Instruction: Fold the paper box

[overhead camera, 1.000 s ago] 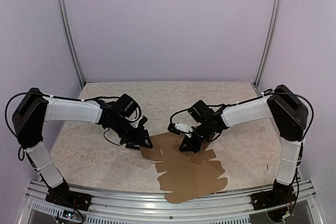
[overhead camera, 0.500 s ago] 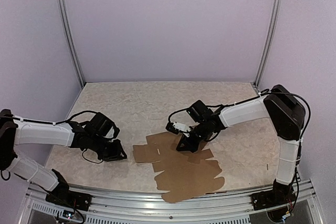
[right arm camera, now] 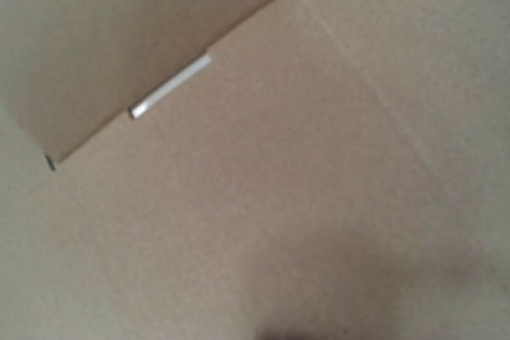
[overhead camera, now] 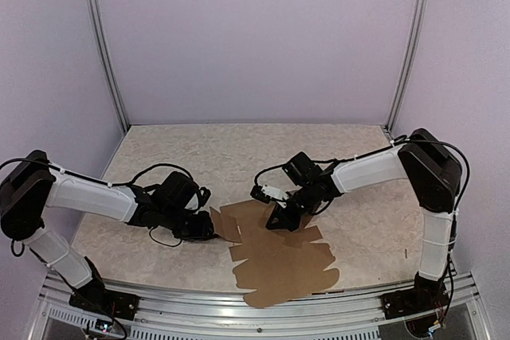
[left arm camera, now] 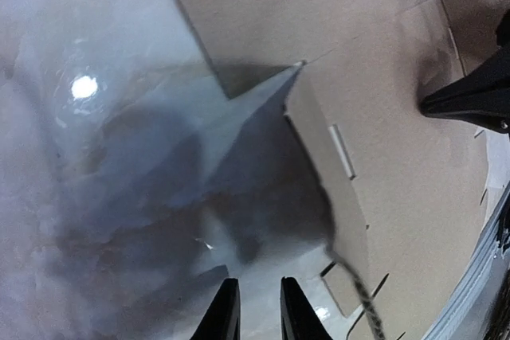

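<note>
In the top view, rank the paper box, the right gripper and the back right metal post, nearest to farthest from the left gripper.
From the left gripper:
1. paper box, right beside it.
2. right gripper, over the box, further right.
3. back right metal post, far corner.

the left arm [overhead camera: 88, 195], lower left, has white tube parts and fat black joints. the right arm [overhead camera: 370, 171], at the right, looks the same. thin black cables [overhead camera: 159, 166] loop over both. each base [overhead camera: 103, 302] is black. two thin black fingers [left arm camera: 225, 312], pointed at the tips, show at the bottom of the left wrist view.
</note>
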You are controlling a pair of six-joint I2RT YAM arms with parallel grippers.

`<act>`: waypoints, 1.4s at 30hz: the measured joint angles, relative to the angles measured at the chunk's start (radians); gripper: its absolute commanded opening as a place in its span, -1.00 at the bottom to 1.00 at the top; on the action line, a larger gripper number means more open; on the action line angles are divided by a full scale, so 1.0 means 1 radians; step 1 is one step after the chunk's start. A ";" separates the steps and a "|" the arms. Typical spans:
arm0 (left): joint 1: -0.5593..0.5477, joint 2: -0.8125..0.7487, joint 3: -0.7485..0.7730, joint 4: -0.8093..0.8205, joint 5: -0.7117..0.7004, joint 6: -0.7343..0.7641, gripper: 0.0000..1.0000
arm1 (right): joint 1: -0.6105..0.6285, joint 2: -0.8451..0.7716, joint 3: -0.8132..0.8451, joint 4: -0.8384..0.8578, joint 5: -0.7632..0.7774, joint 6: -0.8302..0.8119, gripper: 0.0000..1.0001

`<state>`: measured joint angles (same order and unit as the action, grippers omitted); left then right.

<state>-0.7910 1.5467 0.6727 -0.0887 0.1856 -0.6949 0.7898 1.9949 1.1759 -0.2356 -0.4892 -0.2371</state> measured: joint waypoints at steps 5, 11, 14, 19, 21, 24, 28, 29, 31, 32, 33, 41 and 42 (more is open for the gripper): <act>-0.038 -0.022 0.069 0.030 -0.018 0.047 -0.63 | 0.000 0.006 0.005 0.003 -0.010 0.001 -0.93; -0.038 0.047 0.163 0.075 0.000 0.083 -0.63 | -0.013 0.019 0.011 0.007 -0.049 0.014 -0.92; -0.038 0.126 0.197 0.100 0.021 0.098 -0.63 | -0.029 0.026 0.011 0.011 -0.086 0.024 -0.91; -0.038 0.226 0.240 0.113 0.053 0.108 -0.63 | -0.057 0.031 0.010 0.006 -0.135 0.048 -0.89; -0.038 0.252 0.258 0.117 0.066 0.113 -0.63 | -0.071 0.031 0.006 0.000 -0.151 0.055 -0.87; -0.040 0.289 0.289 0.127 0.079 0.117 -0.62 | -0.089 0.028 0.003 -0.010 -0.166 0.060 -0.82; -0.041 0.339 0.332 0.134 0.095 0.118 -0.63 | -0.101 0.024 0.004 -0.029 -0.166 0.063 -0.71; -0.041 0.352 0.345 0.134 0.097 0.119 -0.63 | -0.104 0.020 0.006 -0.040 -0.157 0.062 -0.67; -0.041 0.375 0.371 0.137 0.100 0.120 -0.63 | -0.109 0.008 0.006 -0.060 -0.134 0.062 -0.53; -0.042 0.387 0.385 0.144 0.101 0.121 -0.63 | -0.114 0.000 0.006 -0.072 -0.117 0.060 -0.47; -0.042 0.396 0.393 0.148 0.103 0.121 -0.63 | -0.121 -0.011 0.007 -0.086 -0.095 0.056 -0.40; -0.043 0.474 0.447 0.168 0.145 0.126 -0.63 | -0.195 -0.053 0.101 -0.272 0.124 -0.009 -0.05; -0.043 0.480 0.453 0.169 0.148 0.128 -0.63 | -0.199 -0.059 0.108 -0.288 0.141 -0.013 -0.03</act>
<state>-0.8341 2.0262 1.1259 0.0807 0.3332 -0.5671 0.5911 1.9362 1.2839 -0.5232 -0.3481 -0.2504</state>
